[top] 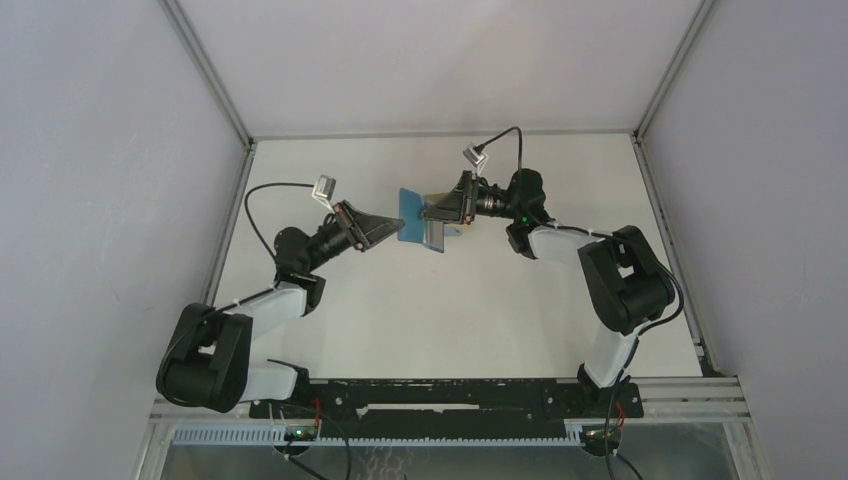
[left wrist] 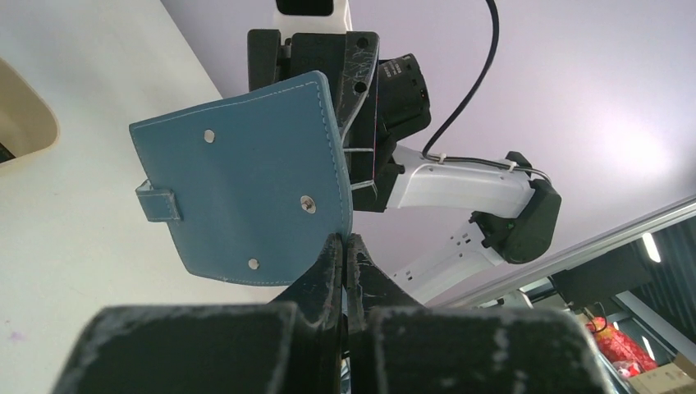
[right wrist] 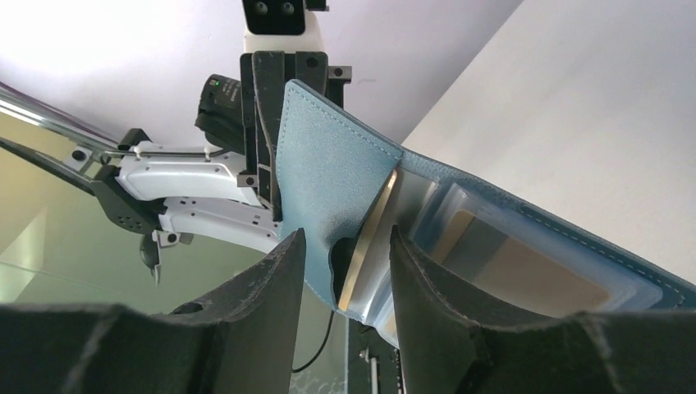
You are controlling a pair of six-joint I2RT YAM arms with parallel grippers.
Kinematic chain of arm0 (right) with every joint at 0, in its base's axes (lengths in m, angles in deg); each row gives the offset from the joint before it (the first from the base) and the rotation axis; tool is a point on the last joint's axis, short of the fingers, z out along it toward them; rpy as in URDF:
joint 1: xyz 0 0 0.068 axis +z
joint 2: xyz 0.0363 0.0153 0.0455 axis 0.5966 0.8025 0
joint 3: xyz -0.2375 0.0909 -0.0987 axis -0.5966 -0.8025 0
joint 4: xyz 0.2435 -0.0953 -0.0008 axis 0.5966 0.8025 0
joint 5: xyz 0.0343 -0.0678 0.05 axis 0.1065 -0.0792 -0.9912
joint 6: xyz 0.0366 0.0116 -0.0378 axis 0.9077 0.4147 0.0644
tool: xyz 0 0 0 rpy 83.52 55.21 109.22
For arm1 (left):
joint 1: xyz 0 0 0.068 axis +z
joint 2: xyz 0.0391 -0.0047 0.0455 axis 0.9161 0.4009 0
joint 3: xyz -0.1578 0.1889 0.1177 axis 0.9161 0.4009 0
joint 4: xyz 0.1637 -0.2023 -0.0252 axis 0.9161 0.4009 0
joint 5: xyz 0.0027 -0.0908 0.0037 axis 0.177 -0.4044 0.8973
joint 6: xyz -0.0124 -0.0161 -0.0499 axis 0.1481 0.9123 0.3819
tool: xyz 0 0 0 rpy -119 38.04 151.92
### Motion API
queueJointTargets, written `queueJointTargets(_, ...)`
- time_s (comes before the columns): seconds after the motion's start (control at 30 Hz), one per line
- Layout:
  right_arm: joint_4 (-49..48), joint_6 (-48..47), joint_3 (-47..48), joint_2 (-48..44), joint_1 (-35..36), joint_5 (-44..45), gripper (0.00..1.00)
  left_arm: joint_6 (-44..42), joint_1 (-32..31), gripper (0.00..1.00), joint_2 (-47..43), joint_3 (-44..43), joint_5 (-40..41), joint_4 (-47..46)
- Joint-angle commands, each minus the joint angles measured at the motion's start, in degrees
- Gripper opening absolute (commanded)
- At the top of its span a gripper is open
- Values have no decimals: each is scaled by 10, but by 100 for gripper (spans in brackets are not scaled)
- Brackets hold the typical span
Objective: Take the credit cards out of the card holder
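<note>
- Extraction under way: the left gripper pinches the card holder, aloft between the arms.
- The right gripper stands spread astride one credit card (no grip yet); next it likely needs to close and pull straight.

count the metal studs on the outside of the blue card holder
3 studs on the card holder, on its outer face in the left wrist view: one upper left, one right of centre, one near the bottom edge. Others may be hidden on the inner side.
</note>
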Motion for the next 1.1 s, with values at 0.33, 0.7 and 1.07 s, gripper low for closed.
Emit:
queueJointTargets(0.33,28,-40,-1,-54,9,6,45,3,0,0,-15,12,-2,-33)
queueJointTargets(0.7,12,-22,-1,-56,7,-2,14,0,-1,0,-11,18,1,-34)
queueJointTargets(1.07,-35,16,-27,-62,-19,-16,14,-6,2,0,-1,22,4,-34)
